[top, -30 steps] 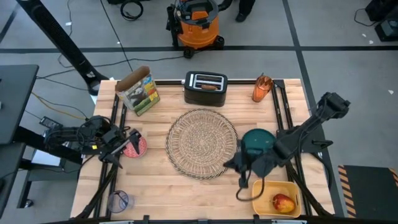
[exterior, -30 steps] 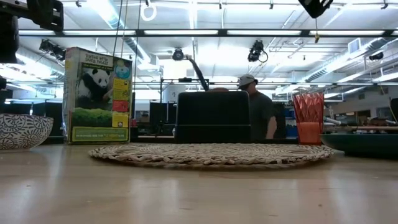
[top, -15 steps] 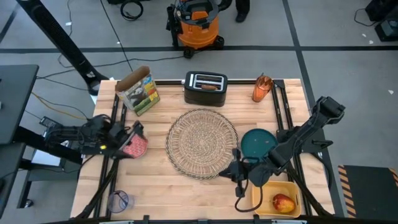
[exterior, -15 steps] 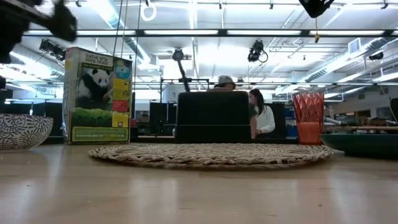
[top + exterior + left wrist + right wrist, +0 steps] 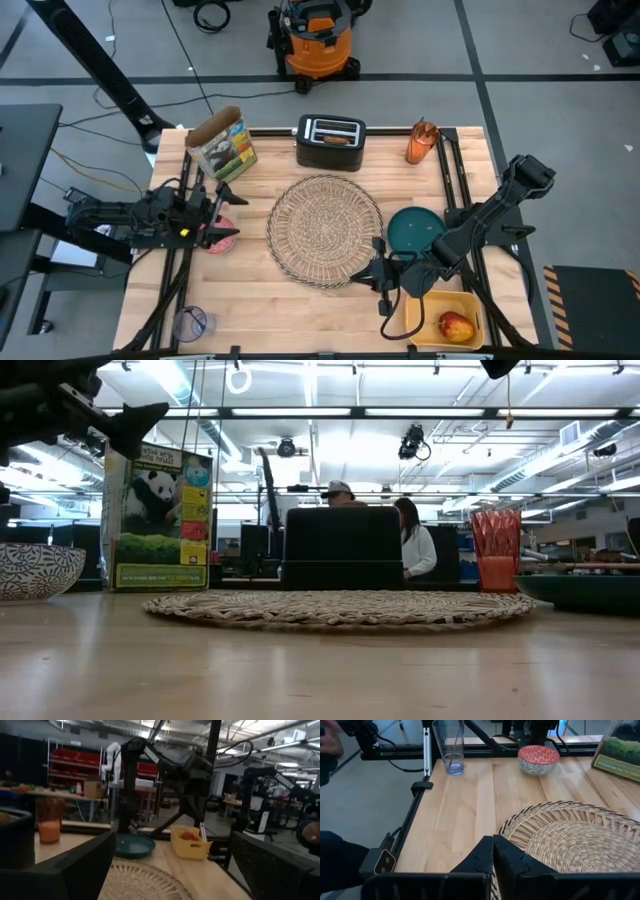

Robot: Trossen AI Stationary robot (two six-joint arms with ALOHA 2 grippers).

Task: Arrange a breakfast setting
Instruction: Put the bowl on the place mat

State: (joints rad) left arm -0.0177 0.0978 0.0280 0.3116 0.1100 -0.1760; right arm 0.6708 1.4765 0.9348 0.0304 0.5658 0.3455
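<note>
Overhead first: I see the wicker placemat [image 5: 325, 230] lying bare at the middle of the table; the teal plate [image 5: 415, 228] sits just off its right edge, the black toaster [image 5: 330, 142] stands behind it with a brown toast slice [image 5: 331, 140] in a slot, and the orange cup [image 5: 421, 142] stands at the back right; the apple [image 5: 455, 325] rests in a yellow bin [image 5: 444, 318] at the front right corner; the pink bowl [image 5: 216, 234] sits at the left, partly under the left gripper [image 5: 222, 208], whose fingers are spread apart above it; the right gripper [image 5: 374, 270] hovers above the placemat's front right rim, between mat and bin; a cereal box [image 5: 224, 147] stands at the back left and a clear glass [image 5: 190, 323] at the front left.

Low view: the placemat [image 5: 340, 606] lies flat across the middle, the patterned bowl [image 5: 35, 569] is at the far left, the cup [image 5: 496, 550] at the right, the plate's edge [image 5: 585, 587] beyond it; two people stand behind the toaster [image 5: 342, 547].

Left wrist view: my own fingers [image 5: 75, 867] stand wide apart; past them I see the plate [image 5: 134, 844], the bin [image 5: 190, 842] and the cup [image 5: 49, 820].

Right wrist view: the fingertips [image 5: 485, 857] are pressed together, holding nothing, over the placemat's rim [image 5: 560, 837]; the bowl [image 5: 538, 759] and glass [image 5: 450, 745] stand far across the table.
</note>
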